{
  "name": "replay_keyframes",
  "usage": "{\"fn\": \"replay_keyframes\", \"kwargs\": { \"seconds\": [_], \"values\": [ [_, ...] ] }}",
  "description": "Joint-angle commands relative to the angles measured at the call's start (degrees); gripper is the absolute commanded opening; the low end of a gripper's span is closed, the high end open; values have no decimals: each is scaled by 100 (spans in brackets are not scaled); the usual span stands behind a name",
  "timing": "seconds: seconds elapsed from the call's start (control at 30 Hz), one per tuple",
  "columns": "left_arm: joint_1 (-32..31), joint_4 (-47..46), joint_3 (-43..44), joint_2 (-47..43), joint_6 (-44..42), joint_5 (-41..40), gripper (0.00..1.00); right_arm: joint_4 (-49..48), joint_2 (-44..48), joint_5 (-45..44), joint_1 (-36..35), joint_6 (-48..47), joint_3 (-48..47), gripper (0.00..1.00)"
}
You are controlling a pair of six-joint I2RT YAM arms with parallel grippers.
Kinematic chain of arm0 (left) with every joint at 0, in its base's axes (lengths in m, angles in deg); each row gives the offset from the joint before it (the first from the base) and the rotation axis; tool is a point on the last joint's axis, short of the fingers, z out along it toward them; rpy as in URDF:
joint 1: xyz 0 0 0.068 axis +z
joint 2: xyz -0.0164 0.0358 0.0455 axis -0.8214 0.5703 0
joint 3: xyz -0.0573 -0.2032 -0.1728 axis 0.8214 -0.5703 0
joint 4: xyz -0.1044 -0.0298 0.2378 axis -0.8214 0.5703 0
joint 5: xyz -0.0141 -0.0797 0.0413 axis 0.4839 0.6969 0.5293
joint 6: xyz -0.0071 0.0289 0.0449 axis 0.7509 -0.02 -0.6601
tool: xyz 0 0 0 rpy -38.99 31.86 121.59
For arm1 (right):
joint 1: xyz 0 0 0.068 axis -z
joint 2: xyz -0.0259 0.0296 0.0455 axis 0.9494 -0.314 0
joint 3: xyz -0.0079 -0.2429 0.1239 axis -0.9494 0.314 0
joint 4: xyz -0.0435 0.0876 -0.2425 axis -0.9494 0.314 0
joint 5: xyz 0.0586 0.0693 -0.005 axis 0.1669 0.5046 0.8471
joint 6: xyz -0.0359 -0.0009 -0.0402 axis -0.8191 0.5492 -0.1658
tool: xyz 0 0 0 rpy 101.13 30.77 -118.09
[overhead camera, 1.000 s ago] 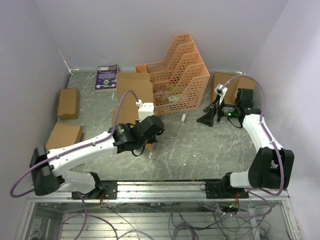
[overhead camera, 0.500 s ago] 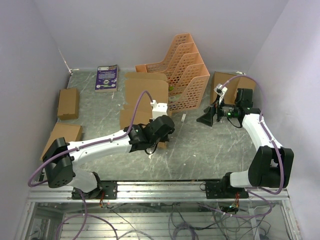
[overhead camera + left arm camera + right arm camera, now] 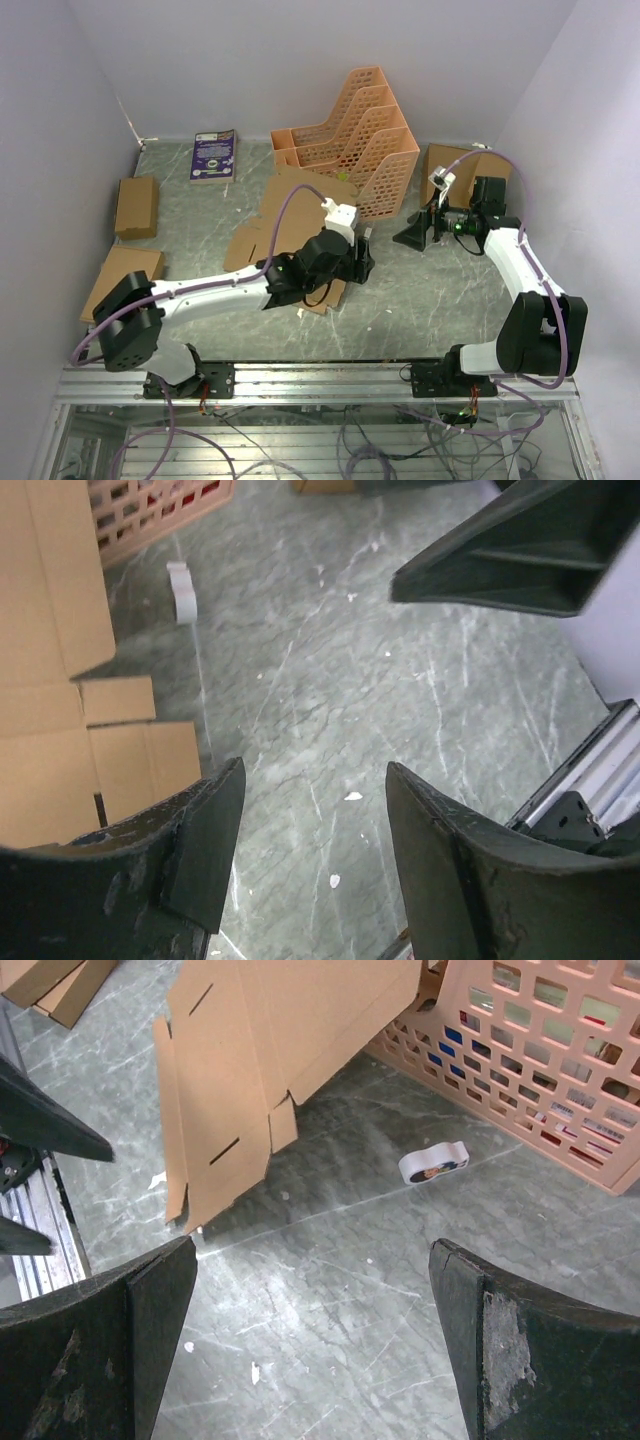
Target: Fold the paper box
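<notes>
**Top view.** Shows the box (image 3: 305,225) as an unfolded sheet on the table (image 3: 430,300) in front of the rack (image 3: 350,130), its near part hidden under the left arm. Places the left gripper (image 3: 358,262) at the sheet's right edge, well above the table. Places the right gripper (image 3: 415,235) close by to the right, facing it.

**Left wrist view.** Looks down between spread fingers with only bare table in the gap, so nothing is pinched. Catches the sheet's flaps at the left margin, beside one finger and outside the jaws. Also takes in a white piece (image 3: 182,590) near the rack's foot.

**Right wrist view.** Frames wide-spread, empty fingers. Beyond them, shows the sheet's slotted flaps with the far edge apparently against the rack. Suggests, by the shadow beneath, a near edge raised slightly off the table.

**Step in hand, as judged.** Positioning of the sheet in open space, with no flap yet turned up and folding proper not begun.

**Next move.** Calls for one gripper to pin the base panel while the other takes a side flap by its edge and turns it up along the score line. Requires a low, shallow approach, given thin cardboard lying close to the table.
</notes>
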Motion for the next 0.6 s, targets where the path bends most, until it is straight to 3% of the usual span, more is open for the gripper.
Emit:
{"fn": "replay_keyframes", "kwargs": {
  "seconds": [0.0, 0.17, 0.2, 0.27, 0.33, 0.4, 0.57],
  "values": [
    [75, -564, -272, -800, -864, 220, 70, -457, -43, 227, -45, 319, 298, 100],
    [1283, -564, -1358, -1887, -1165, 919, 73, -1727, 78, 328, -465, 1096, 981, 100],
    [1662, -627, -1568, -2118, -1222, 1058, 76, -1905, 104, 298, -593, 1144, 1078, 100],
    [2292, -757, -1945, -2548, -1282, 957, 95, -2136, 111, 275, -802, 1151, 1201, 100],
    [2968, -1049, -2239, -2815, -1434, 870, 94, -2196, 40, 324, -915, 1154, 1206, 100],
    [3648, -1300, -2283, -2692, -1443, 1392, 93, -2143, -58, 365, -966, 1149, 1161, 100],
    [5354, -2611, -1977, -1004, -563, 3750, 96, -1941, -186, 419, -998, 1024, 1060, 100]
  ]
}}
